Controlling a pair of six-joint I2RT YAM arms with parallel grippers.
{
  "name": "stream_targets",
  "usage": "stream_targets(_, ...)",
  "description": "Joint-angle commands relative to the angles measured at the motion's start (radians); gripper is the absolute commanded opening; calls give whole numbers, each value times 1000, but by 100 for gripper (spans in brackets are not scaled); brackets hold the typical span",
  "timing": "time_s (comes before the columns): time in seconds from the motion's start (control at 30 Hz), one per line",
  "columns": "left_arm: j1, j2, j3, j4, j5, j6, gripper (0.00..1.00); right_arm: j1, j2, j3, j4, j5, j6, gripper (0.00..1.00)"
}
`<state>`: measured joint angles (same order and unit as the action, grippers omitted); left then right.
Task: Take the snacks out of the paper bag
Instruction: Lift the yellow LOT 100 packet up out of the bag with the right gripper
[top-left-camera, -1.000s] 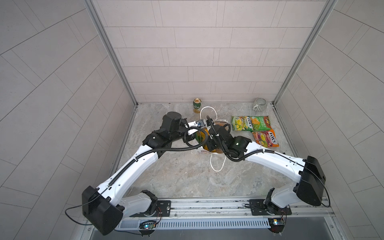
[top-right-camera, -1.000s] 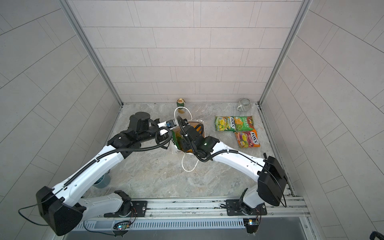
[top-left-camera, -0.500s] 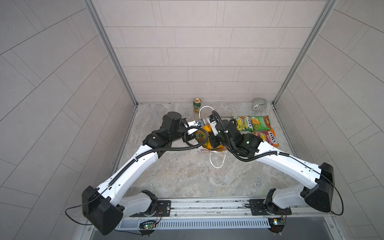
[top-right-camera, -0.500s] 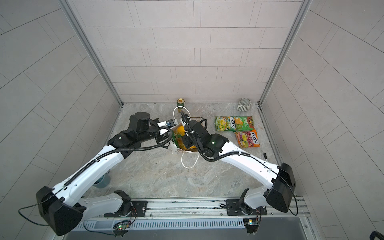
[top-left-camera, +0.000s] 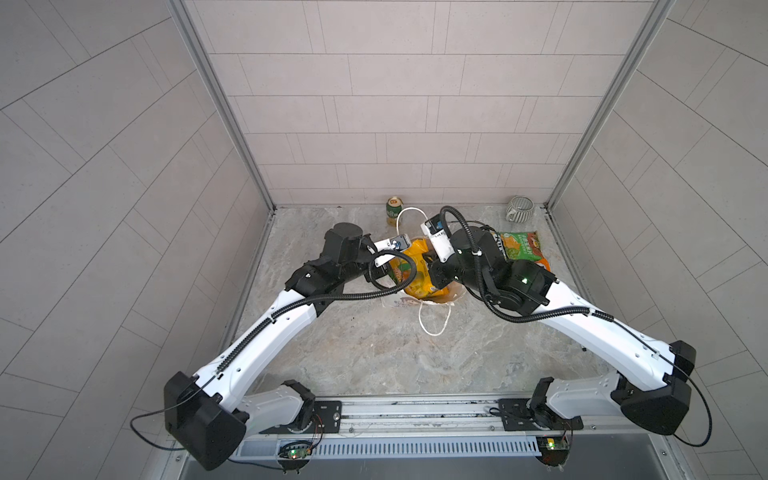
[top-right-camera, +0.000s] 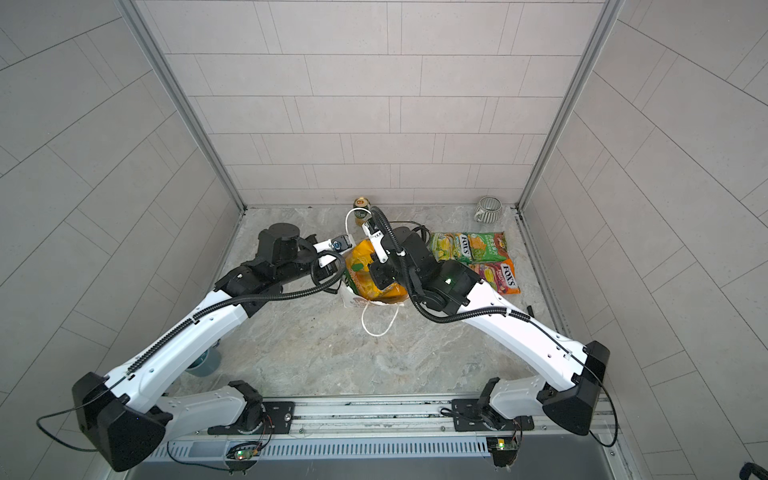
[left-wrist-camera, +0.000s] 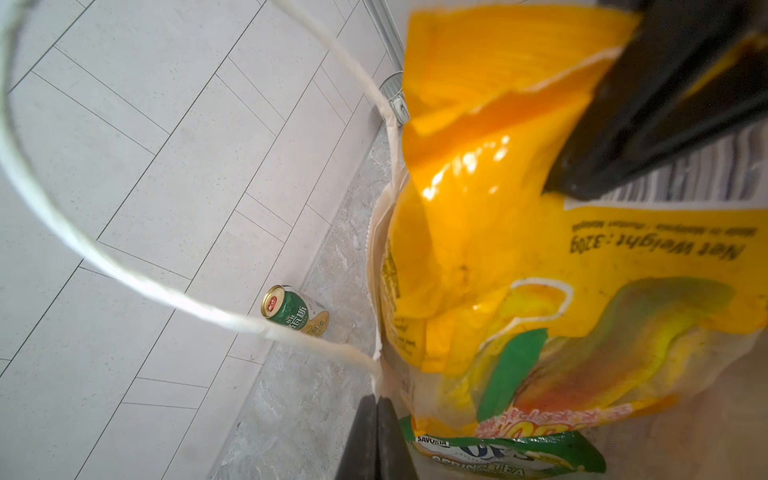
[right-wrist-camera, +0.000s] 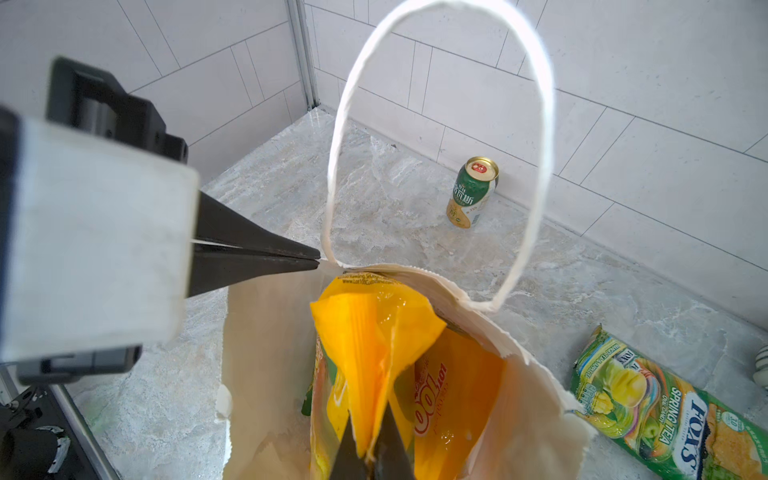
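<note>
1. L end effector (right-wrist-camera: 313, 259): black fingers pressed together, pinching the rim of the tall white paper bag (right-wrist-camera: 266, 353) right at the root of a white cord handle (right-wrist-camera: 544, 124). Its job = anchor. Hold rim down, mouth open, no tugging.
2. Bag stands upright mid-way across the grey marbled desk (top-right-camera: 332, 353). Green-and-gold drink can (right-wrist-camera: 473, 193) is behind it, apart.
3. Yellow-orange glossy plastic packet (right-wrist-camera: 374, 332): top part above the rim, lower part inside the bag. A green SPRING TEA packet (left-wrist-camera: 498, 457) shows under it, prob. also in the bag; can't confirm.
4. R end effector (right-wrist-camera: 372, 451): fingers closed, pinching the packet's crumpled top fold. Judgement: step = pulling this packet out.
   - Pull straight up along the bag axis till the bottom edge clears the rim, only then go right.
   - Film is slick and the grip is on a thin fold, so go slow, no jerks.
   - Stay clear of the handle loop.
5. Right of the bag, flat on the desk, already out: green-yellow FOX'S packet (top-right-camera: 451, 247), second green flat packet (top-right-camera: 486, 245), orange-red FOX'S packet (top-right-camera: 500, 276). Set the new one beside these, short of the grey-and-white striped mug (top-right-camera: 488, 208).
</note>
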<state>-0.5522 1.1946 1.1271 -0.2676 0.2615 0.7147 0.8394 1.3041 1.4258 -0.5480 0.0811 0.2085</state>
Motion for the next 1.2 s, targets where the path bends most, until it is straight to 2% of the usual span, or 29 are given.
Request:
stream_targets(0.0,3,-10,-12,36,-12,-13,0,-11,-51,56,48,-9,-25,0)
stream_targets(0.33,18,3,-9,61,-44,-37,0,-28,-70,192,-26,-11,-40,0)
stream_targets(0.73,35,16,-10,67,-67,-42,0,-63,-116,365,-111,83,-73,0)
stream_targets(0.93,35,0,-24,76,-69,-31,0,-69,-166,416,-162,204,-104,0)
stream_targets(1.17,35,-10,-41,83,-32,-12,0,-99,-226,371,-173,353,-114,0)
